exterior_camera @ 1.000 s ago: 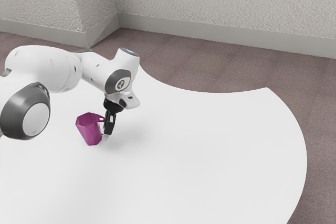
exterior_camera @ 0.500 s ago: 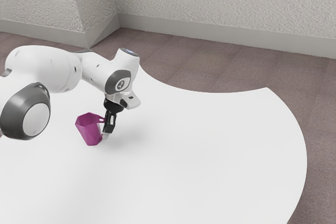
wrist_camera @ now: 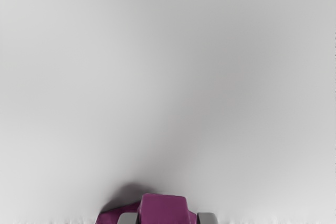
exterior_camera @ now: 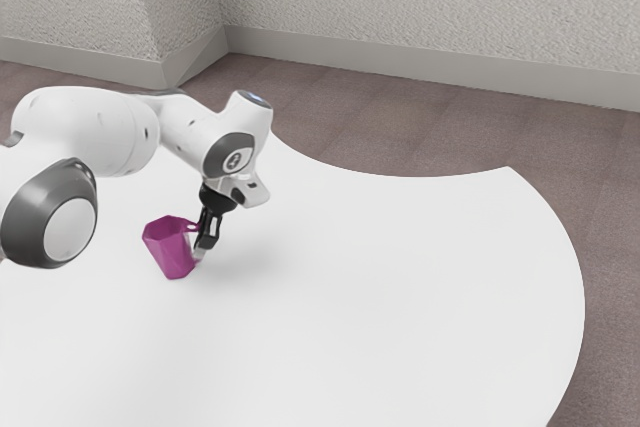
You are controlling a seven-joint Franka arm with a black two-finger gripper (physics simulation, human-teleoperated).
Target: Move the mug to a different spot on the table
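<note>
Exterior view: arm (exterior_camera: 150, 137) is reaching in from the exterior view's left, and the gripper (exterior_camera: 206, 243) is pointing down at the table (exterior_camera: 400, 287).

Jaws: they are pinching the handle of the mug (exterior_camera: 170, 249). In the wrist view a magenta handle piece (wrist_camera: 163, 208) is sitting directly between the two grey pads (wrist_camera: 127, 219), one pad on each side and both touching it. The gap between the jaws is narrow, only as wide as the handle.

Mug: magenta and faceted, wider at the rim than at the base, opening facing up. The body is hanging just beside the jaws, on the side toward the arm's base, with the rim above the fingertips and the base below them. The handle is facing the jaws. I cannot tell whether the base is touching the table or sitting slightly off it.

Wrist view: a soft dark shadow (wrist_camera: 123, 195) is lying on the white surface just beyond the handle, close under the jaws.

Table: white with a curved edge, spreading well out past the jaws toward the exterior view's right. Brown floor (exterior_camera: 450, 117) is showing beyond the edge.
</note>
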